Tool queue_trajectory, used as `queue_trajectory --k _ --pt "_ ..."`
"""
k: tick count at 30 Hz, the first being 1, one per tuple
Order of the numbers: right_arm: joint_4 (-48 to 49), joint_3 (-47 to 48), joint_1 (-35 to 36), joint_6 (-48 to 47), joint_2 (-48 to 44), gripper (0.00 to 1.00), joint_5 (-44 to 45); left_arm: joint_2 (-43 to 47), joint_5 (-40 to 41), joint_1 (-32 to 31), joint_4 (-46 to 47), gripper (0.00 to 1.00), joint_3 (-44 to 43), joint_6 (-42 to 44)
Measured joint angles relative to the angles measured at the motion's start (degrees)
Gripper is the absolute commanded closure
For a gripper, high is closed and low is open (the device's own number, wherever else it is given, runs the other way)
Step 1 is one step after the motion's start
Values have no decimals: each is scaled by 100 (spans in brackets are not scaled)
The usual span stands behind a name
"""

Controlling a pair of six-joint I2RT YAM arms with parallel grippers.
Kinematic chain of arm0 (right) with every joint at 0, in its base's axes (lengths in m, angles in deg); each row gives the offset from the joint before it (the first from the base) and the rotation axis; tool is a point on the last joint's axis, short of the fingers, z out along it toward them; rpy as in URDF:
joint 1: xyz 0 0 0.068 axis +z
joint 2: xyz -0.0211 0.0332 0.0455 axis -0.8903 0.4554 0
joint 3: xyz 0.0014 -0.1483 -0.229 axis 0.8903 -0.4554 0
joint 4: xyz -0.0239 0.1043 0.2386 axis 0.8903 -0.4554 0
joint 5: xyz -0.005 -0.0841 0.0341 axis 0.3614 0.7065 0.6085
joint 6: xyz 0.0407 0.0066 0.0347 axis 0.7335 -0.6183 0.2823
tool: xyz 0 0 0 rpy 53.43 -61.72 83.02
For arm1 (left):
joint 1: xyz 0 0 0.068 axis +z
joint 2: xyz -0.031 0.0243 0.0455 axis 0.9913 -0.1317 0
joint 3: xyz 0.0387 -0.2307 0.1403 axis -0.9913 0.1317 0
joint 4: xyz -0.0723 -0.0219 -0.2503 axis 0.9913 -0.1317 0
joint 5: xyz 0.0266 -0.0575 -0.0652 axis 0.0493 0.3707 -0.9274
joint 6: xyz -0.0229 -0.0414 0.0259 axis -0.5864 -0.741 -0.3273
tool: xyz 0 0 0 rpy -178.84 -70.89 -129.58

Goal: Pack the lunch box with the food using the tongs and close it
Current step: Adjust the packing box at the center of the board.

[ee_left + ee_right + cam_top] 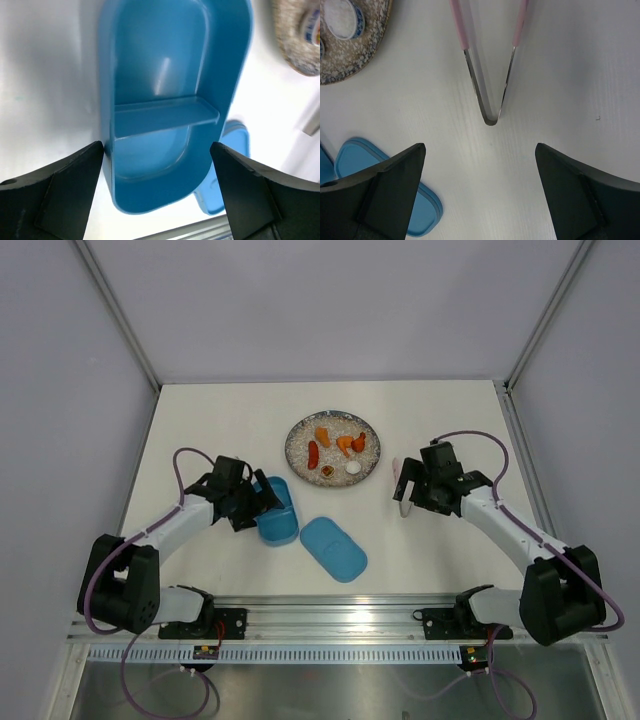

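Left hand (pixel 156 146) spread wide, near end of the lunch box (pixel 230 65) between its fingers (pixel 70 190) — touching or not, cannot tell. Lid (pixel 333 548) flat on the desk (pixel 220 420), off past that hand's right finger. Right hand (pixel 480 147) spread too, gripping nothing — tongs (pixel 491 120) flat on the desk straight ahead of it, bend toward the hand. Food (pixel 345 445) on the speckled plate (pixel 295 445), ahead and left of the right hand.
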Motion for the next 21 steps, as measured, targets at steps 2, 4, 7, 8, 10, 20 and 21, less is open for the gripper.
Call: queue_trajectory --k 2,4,7,8,10,20,21 --pt "9 0 0 -4 184 0 -68 -39 -153 -72 144 8 0 -79" --pt "59 -55 0 0 286 1 -96 -85 -258 -122 223 9 0 -133" --pt "107 -107 0 13 282 0 -138 -122 -317 -142 264 10 0 -186" --pt "136 -107 0 9 282 1 -133 -133 -317 -142 264 10 0 -197" --pt "109 -66 0 11 321 1 -35 -144 -315 -142 260 11 0 -201" --pt "210 507 0 -179 1681 1 264 -321 -223 -136 208 12 -109 -188" --pt "212 546 0 -205 1816 0 262 -337 -210 -120 205 12 -155 -170"
